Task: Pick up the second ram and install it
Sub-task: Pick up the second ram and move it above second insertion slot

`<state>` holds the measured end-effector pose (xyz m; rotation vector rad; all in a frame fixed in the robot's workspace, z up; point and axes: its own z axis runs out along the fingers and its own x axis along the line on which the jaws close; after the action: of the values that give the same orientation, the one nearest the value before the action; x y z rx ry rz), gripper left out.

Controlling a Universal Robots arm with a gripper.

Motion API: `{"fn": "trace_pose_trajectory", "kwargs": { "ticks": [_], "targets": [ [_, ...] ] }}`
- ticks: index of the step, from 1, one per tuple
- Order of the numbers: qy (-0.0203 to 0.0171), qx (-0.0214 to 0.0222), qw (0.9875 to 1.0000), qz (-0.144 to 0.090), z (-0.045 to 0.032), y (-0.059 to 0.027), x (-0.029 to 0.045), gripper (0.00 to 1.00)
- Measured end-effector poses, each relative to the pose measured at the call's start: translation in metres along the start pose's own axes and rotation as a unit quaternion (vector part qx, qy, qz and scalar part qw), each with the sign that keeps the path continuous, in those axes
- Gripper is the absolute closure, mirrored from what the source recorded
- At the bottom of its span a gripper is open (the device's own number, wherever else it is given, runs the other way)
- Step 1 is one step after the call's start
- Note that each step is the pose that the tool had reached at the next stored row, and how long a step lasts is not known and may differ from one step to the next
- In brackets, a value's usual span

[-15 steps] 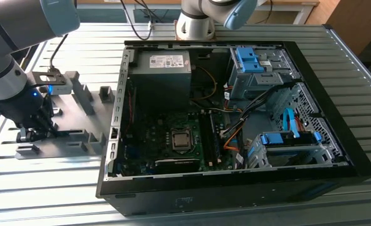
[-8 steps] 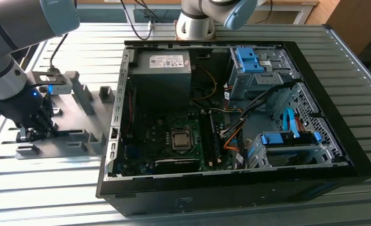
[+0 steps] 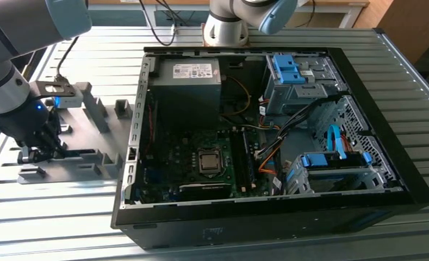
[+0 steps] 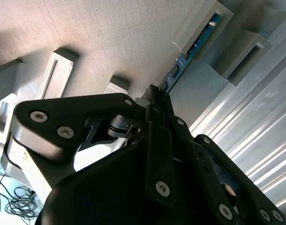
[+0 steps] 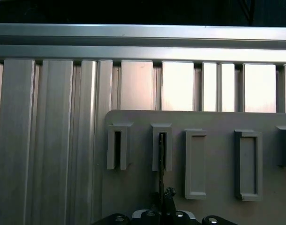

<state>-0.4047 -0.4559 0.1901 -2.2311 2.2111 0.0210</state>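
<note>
One black, linkage-fingered tool (image 3: 36, 154) sits low over a flat grey plastic holder plate (image 3: 91, 142) at the exterior view's left, at the end of the silver-grey robot arm (image 3: 11, 81). The plate lies on a slatted aluminium table (image 3: 55, 217).

In the second wrist view the tool (image 4: 157, 93) has its two fingers (image 4: 158, 136) drawn together on the near end of the second ram (image 4: 179, 64). This is a long, thin green-blue circuit-board stick standing on its edge. The tips pinch it from both sides with no gap showing. The stick's far end rests inside the slot of an upright grey holder block (image 4: 192, 23), so the ram is seated in its holder with the tool clamped on it.

In the first wrist view the second ram (image 5: 161, 164) appears edge-on as a thin dark line. It runs from a narrow slotted block (image 5: 155, 146) to the tool (image 5: 164, 199). Another narrow slotted block (image 5: 110, 147) stands just beside that one. Two wider rectangular blocks (image 5: 195, 164) (image 5: 248, 164) stand on its other side, all on the same plate (image 5: 218, 121).

An open black computer case (image 3: 272, 223) lies on the table just beside the plate, on the exterior view's right. Inside it are a green motherboard (image 3: 225, 182) with a square processor socket (image 3: 209, 161), a grey power supply box (image 3: 188, 73) and blue plastic drive brackets (image 3: 287, 68).
</note>
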Motion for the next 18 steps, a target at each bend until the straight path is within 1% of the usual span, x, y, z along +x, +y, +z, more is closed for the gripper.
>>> {"fn": "trace_pose_trajectory", "kwargs": {
  "ticks": [7,18],
  "targets": [
    [0.0001,-0.0001,1.0,0.0,-0.0024,0.0001,0.0,0.86],
    [0.0,0.0,1.0,0.0,-0.0132,0.0001,-0.0001,0.86]
  ]
}}
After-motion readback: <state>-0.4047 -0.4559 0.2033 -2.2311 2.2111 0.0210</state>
